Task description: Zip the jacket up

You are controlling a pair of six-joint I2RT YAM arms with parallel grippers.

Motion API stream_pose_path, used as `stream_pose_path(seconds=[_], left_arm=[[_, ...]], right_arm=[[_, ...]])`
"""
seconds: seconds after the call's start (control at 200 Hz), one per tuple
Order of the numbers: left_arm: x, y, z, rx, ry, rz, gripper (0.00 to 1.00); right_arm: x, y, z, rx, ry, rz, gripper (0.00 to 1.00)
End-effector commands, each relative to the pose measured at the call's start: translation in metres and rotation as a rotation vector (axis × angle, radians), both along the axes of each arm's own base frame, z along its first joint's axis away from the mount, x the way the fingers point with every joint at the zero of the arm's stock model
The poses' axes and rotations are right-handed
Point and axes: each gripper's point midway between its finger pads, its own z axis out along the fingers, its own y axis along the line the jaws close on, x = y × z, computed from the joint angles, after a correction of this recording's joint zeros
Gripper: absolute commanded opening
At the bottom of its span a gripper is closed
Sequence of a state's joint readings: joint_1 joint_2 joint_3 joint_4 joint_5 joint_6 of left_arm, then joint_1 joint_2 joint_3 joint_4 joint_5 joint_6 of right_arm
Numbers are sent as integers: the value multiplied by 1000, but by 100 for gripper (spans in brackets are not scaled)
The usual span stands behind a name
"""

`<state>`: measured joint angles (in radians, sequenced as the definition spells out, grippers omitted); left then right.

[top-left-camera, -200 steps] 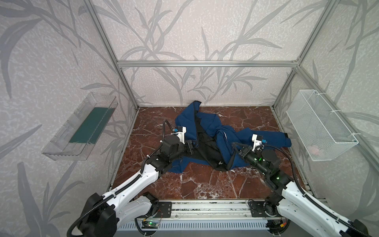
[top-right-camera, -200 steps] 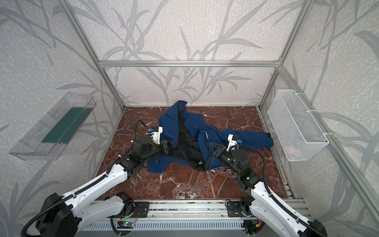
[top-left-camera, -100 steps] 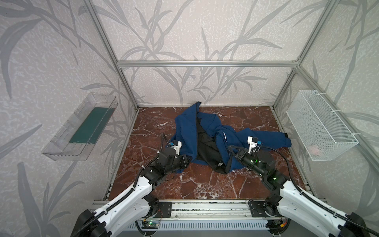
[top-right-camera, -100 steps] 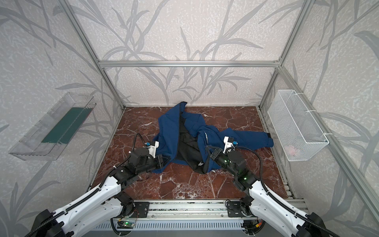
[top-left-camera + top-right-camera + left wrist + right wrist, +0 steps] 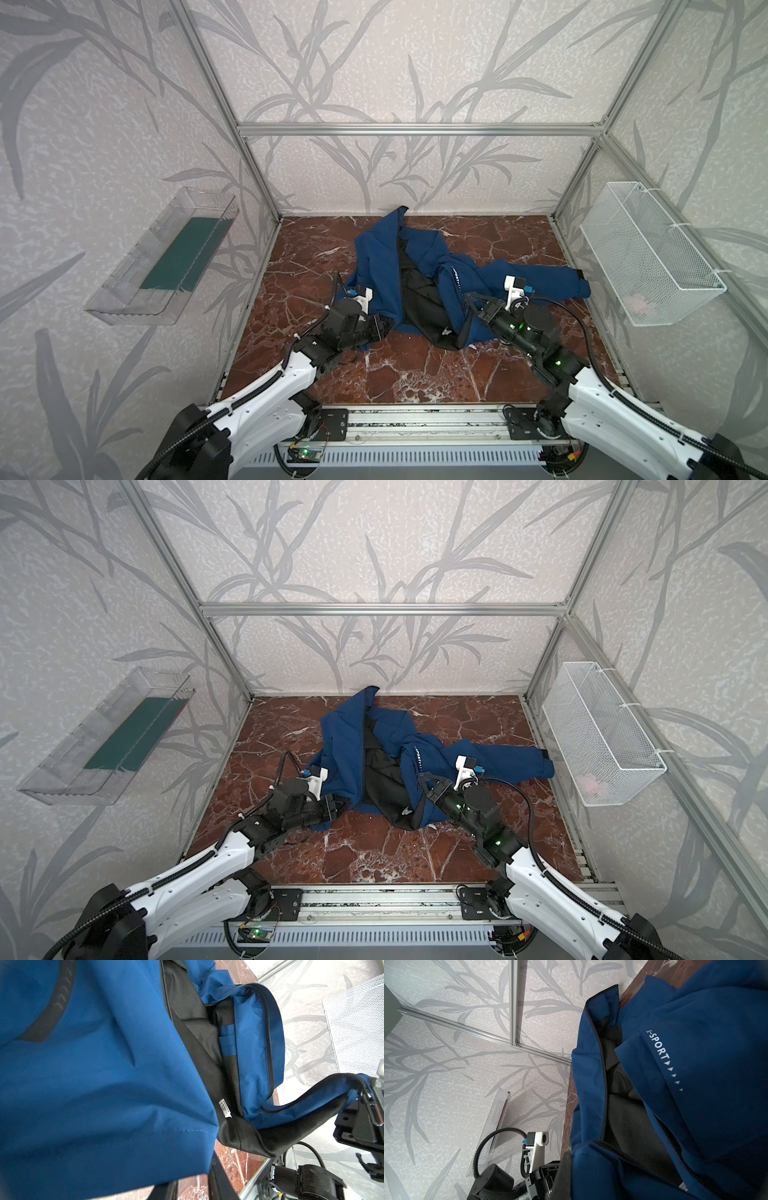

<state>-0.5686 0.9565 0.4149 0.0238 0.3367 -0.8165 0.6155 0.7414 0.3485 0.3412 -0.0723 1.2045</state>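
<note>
Pulled nearer and straighter, the jacket (image 5: 382,266) can line up; right gripper (image 5: 473,312) pinches its zipper edge (image 5: 311,1093); left gripper (image 5: 383,327), under cloth, I cannot tell

The jacket (image 5: 382,266) was navy blue, a brighter royal blue in the left wrist view, with a black perforated lining (image 5: 419,299) down its middle and dark zip teeth (image 5: 269,1043) along its edges. White "X-SPORT" lettering (image 5: 657,1045) ran into a row of shrinking white triangles, and a small white label (image 5: 225,1108) sat on the lining. The floor (image 5: 399,374) was red-brown marble veined in white. The walls (image 5: 374,62) were pale grey with darker grey leaf sprays, framed by silver bars (image 5: 415,129). In both top views a white wire basket (image 5: 648,249) at 3 o'clock held something pink (image 5: 638,303). At 9 o'clock was a clear tray (image 5: 124,299) with a dark green base (image 5: 187,257). The arms (image 5: 266,390) were white with black joints
</note>
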Motion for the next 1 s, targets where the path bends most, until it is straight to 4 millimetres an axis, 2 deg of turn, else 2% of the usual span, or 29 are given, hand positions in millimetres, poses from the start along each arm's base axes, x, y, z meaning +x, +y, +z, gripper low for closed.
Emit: stream_pose_path(seconds=[0.0,0.105,0.345,0.465,0.56,0.625,0.685,0.72,0.815,0.86,0.995], left_arm=[[8,-12,23,-60,-53,-23,28],[8,-16,23,-63,-52,-39,31],[4,-19,7,20,-16,-70,40],[1,-20,-4,80,10,-89,44],[-2,-22,-14,89,38,-95,45],[-1,-24,-16,74,42,-92,35],[2,-24,-14,71,37,-81,8],[3,-23,-13,70,29,-74,1],[6,-21,-6,66,8,-53,0],[7,-19,-2,65,-5,-43,0],[5,-12,2,83,-27,-23,0]], right_arm=[[1,-2,16,37,-51,-16,0],[1,-2,17,40,-52,-16,0],[0,-3,13,37,-38,-18,0],[-2,-4,4,22,-6,-18,0],[-7,-7,-12,9,42,-19,0],[-14,-13,-24,-6,78,-24,0],[-21,-22,-37,-23,119,-44,0],[-26,-27,-42,-25,133,-56,0],[-42,-44,-58,-47,186,-88,0],[-49,-52,-66,-58,212,-104,7],[-64,-66,-83,-61,251,-126,16]])
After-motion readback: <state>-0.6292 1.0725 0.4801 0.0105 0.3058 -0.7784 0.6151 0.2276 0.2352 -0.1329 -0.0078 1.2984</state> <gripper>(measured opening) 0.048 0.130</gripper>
